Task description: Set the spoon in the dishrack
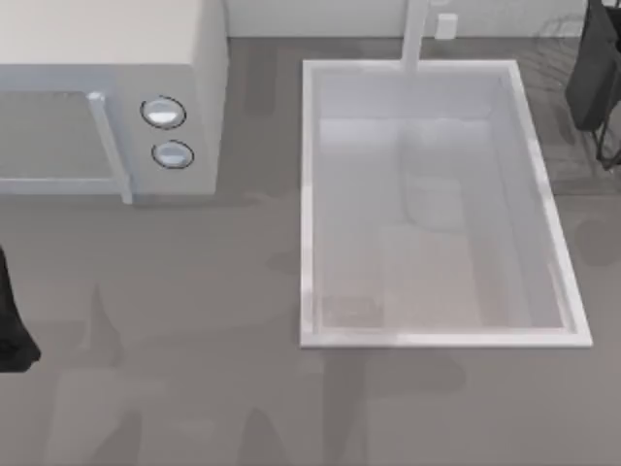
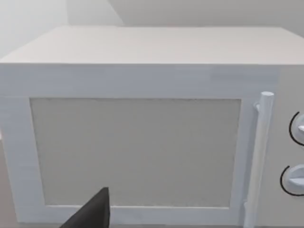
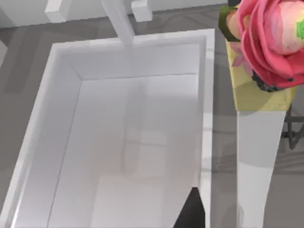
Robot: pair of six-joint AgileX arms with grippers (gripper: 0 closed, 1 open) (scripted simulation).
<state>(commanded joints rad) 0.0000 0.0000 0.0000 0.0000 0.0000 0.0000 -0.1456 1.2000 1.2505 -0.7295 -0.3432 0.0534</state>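
**Carrying the spoon toward the rack**

Holding the spoon [image 3: 259, 95] close under its camera, my right gripper [image 3: 190, 211] was clamped on it beside the sink [image 1: 309, 194], so the dishrack [image 1: 597, 78] stayed within reach. My left arm sat parked by the microwave [image 1: 107, 107]; I couldn't tell its claw state.

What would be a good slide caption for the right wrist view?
Spoon, red head up close, held to the right of the white sink basin.

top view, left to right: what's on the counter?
Left arm at the left edge → microwave with its handle and two knobs → sink basin with faucet → dishrack at the right edge.
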